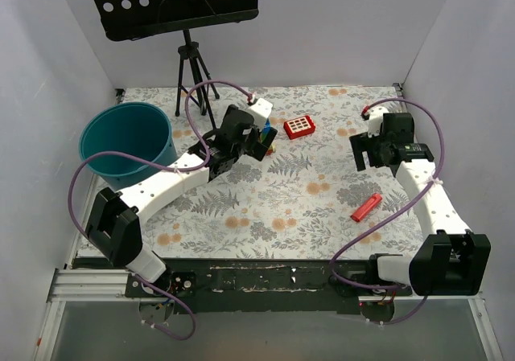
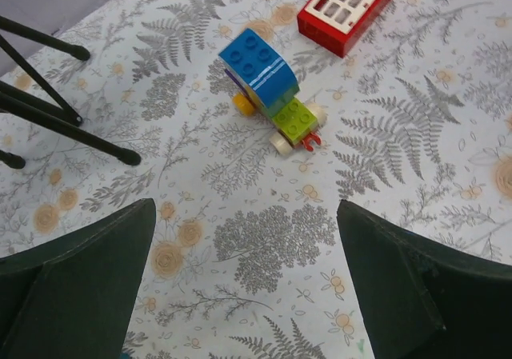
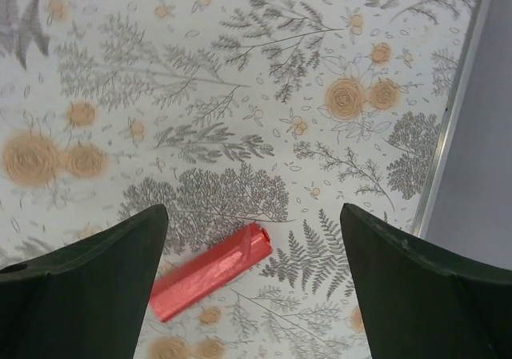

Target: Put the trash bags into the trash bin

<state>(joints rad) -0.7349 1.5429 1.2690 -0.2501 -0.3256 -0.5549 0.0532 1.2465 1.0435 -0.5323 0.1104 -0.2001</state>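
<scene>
Two arms bolted at the near edge of the flower-printed tabletop (image 1: 282, 208), at a moment when, as judged, no part of the task was yet done. Nearest the bases lay the red roll (image 1: 366, 208), flat on the tabletop on the right side and touched by nothing. No loose film bag appeared in any view, so this roll was taken to be the trash bags, tightly wound. Just beyond it hung the right claw (image 1: 364, 156), its jaws spread wide and empty. The left claw (image 1: 261, 145), further in and near the middle, was likewise wide open and held nothing. The trash bin (image 1: 109, 170) stood at the far left, upright, well apart from the roll, with nothing visible inside it. What remained, by this reading, was the whole job: grasping the roll, carrying it across and releasing it over the bin. The overhead view alone showed bin and roll together. The right wrist view alone showed the roll (image 3: 210, 271) up close, crinkled like film, low between the claw (image 3: 254, 211) fingers. The left wrist view, through its claw (image 2: 246, 207), revealed a toy brick car (image 2: 268, 87) that the overhead view largely hid, with the red box (image 2: 348, 7) beyond it. Farthest stood a music stand (image 1: 177, 3).
</scene>
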